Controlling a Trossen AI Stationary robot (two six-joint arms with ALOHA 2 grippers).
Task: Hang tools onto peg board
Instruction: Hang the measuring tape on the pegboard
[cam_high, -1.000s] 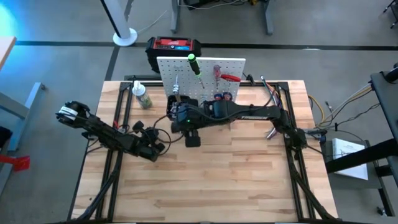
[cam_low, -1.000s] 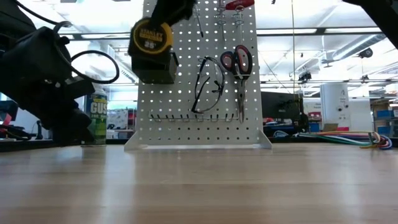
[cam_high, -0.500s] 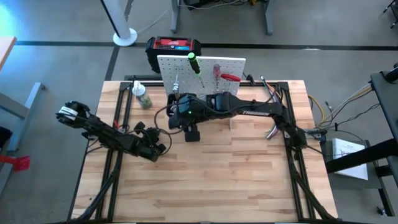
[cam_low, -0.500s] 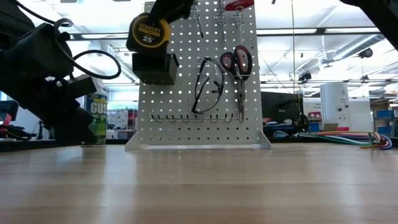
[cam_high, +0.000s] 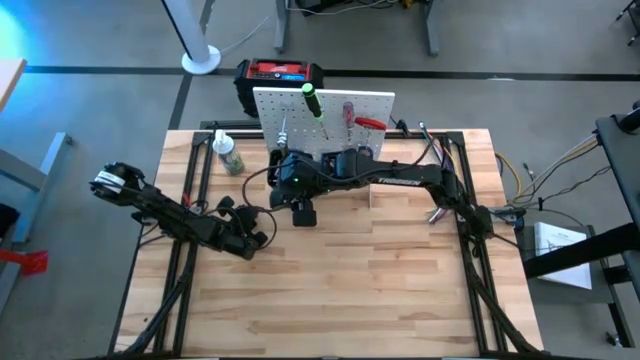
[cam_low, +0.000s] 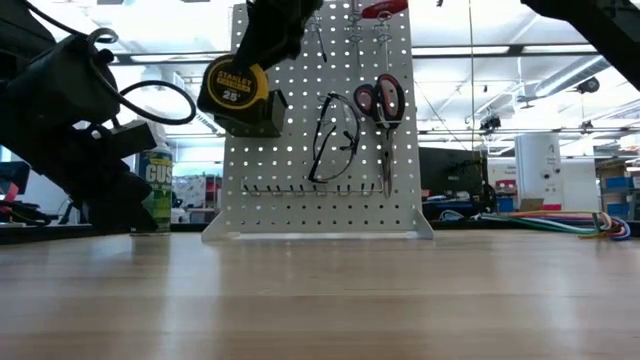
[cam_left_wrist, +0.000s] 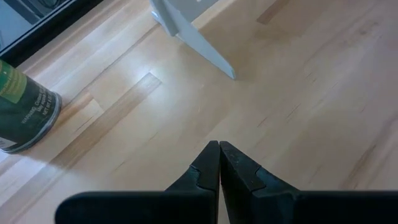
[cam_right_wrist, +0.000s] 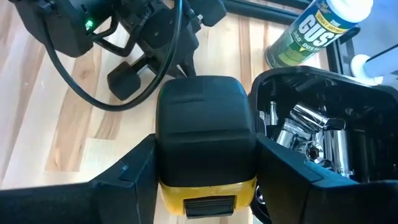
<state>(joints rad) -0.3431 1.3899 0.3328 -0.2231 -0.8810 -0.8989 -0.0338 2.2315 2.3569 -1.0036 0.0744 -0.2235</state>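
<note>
The peg board (cam_low: 320, 130) stands at the table's far edge, already carrying glasses (cam_low: 333, 138), scissors (cam_low: 384, 110) and screwdrivers; the right gripper (cam_right_wrist: 205, 168) clamps the tape measure (cam_low: 232, 84) before its left side, unhung; the left gripper (cam_left_wrist: 219, 163), closed and empty, waits near-left.

2 screwdrivers (cam_high: 312, 102); 1 bottle (cam_high: 230, 156)

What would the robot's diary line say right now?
right gripper: holding tape measure by peg board | left gripper: shut, waiting over table
</note>
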